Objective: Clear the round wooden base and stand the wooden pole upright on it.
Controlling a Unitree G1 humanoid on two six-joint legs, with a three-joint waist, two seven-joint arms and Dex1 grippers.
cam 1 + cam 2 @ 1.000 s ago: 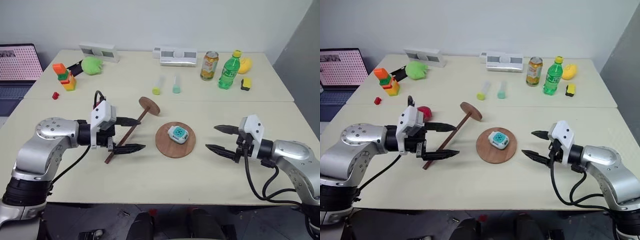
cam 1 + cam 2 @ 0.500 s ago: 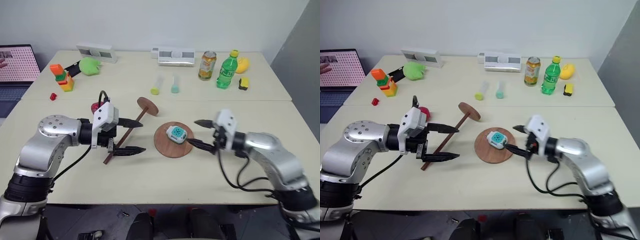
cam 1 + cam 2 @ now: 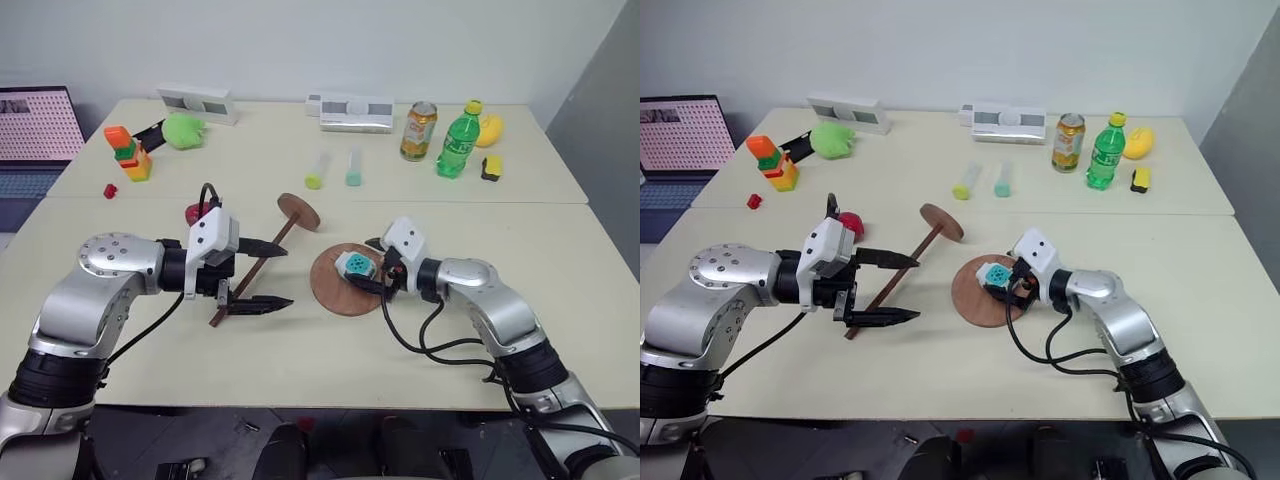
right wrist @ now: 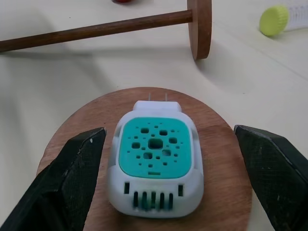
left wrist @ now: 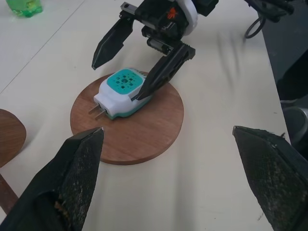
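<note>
The round wooden base lies mid-bench, carrying a white-and-teal plug-in device; clearing comes first. The right gripper reaches level, jaws apart astride the device, so closing comes next. The wooden pole lies beside the base below the left gripper's parted jaws.

No text, brand, number or sign can be read anywhere. The can and the green bottle at the far side of the worktop carry labels, but their print is perhaps too small to make out, as is the laptop screen's dotted pattern.
</note>
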